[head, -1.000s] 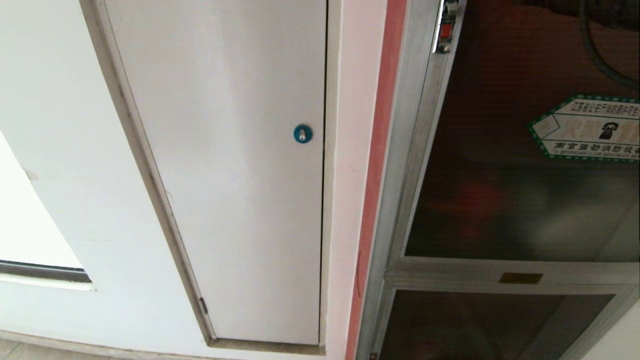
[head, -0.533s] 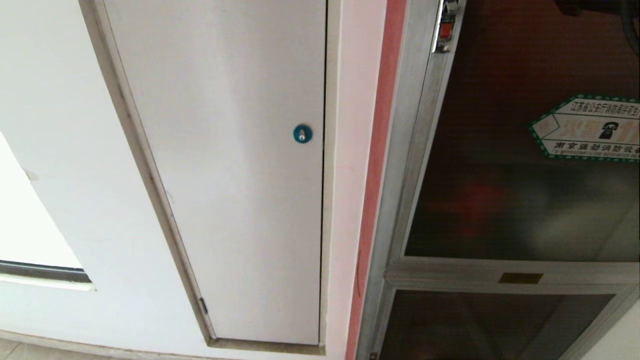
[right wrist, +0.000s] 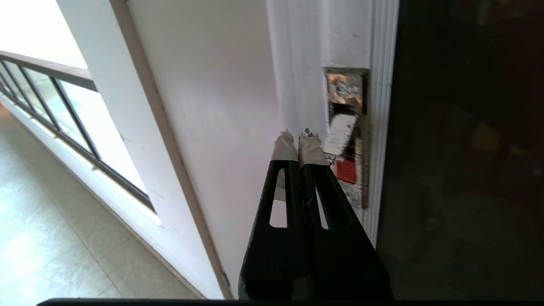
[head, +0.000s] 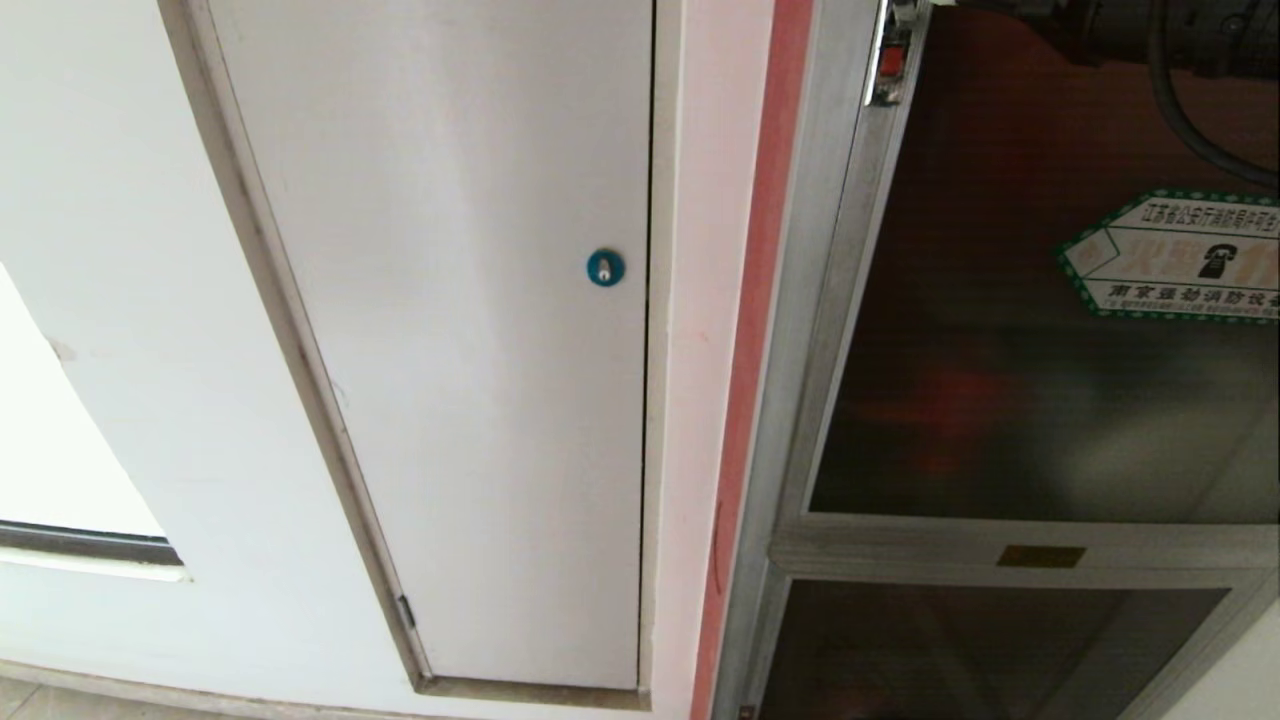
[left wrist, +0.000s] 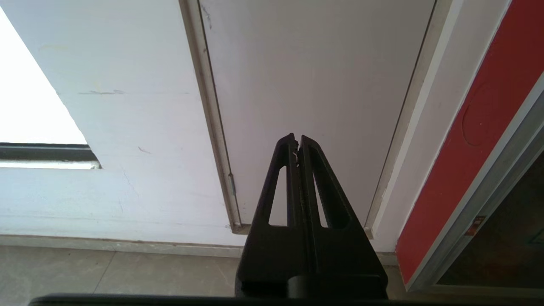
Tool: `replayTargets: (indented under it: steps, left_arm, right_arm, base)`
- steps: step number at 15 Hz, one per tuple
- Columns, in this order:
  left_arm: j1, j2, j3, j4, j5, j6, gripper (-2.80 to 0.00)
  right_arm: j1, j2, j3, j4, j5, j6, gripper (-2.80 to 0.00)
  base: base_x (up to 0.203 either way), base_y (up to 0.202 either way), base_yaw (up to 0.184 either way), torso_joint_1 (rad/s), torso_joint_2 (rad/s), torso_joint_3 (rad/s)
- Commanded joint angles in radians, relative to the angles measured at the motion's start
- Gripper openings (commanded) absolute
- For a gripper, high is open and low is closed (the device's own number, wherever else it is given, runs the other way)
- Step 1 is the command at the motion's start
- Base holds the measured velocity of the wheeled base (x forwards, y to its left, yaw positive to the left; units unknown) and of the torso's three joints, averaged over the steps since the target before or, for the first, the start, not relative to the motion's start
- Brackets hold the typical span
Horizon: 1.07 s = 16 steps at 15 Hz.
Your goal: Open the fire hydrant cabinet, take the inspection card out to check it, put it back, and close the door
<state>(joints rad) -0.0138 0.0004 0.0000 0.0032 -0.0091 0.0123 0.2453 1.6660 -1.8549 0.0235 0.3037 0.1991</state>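
The fire hydrant cabinet [head: 800,330] stands at the right of the head view, its dark glass door [head: 1000,350] shut. Beside it is a white door [head: 450,300]. The right wrist view shows the right gripper [right wrist: 297,138]: pressed shut, empty, tips near the small red latch [right wrist: 345,170]. Only the left wrist view shows the left gripper [left wrist: 296,142], also shut and empty, facing the white door.
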Motion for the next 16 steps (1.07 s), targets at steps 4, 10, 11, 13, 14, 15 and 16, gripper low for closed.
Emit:
replayTargets:
  steps: [4,10,11,13,14,15,16]
  left_arm:
    - [0.0,0.0,0.0,0.0,0.0,0.0,-2.8]
    - [0.0,0.001,0.0,0.0,0.0,0.0,-2.8]
    - [0.0,0.0,0.0,0.0,0.0,0.0,-2.8]
    - [0.0,0.0,0.0,0.0,0.0,0.0,-2.8]
    - [0.0,0.0,0.0,0.0,0.0,0.0,-2.8]
    - [0.0,0.0,0.0,0.0,0.0,0.0,-2.8]
    - [0.0,0.001,0.0,0.0,0.0,0.0,-2.8]
  right_arm:
    - [-0.001,0.015,0.0,0.001,0.008,0.0,-2.8]
    - [-0.034,0.048,0.005,0.0,0.009,0.002,-2.8]
    - [-0.04,0.053,0.01,0.0,0.009,0.002,-2.8]
    - [-0.048,0.056,0.013,0.001,0.009,0.002,-2.8]
    - [-0.052,0.06,0.011,0.001,0.009,0.0,-2.8]
    - [-0.052,0.063,0.009,0.002,0.011,0.0,-2.8]
    - [-0.052,0.066,0.006,0.003,0.015,0.0,-2.8]
  base:
    - [0.0,0.0,0.0,0.0,0.0,0.0]
    - [0.0,0.0,0.0,0.0,0.0,0.0]
    - [0.0,0.0,0.0,0.0,0.0,0.0]
    - [0.0,0.0,0.0,0.0,0.0,0.0]
    - [0.0,0.0,0.0,0.0,0.0,0.0]
    - [0.0,0.0,0.0,0.0,0.0,0.0]
    - [0.0,0.0,0.0,0.0,0.0,0.0]
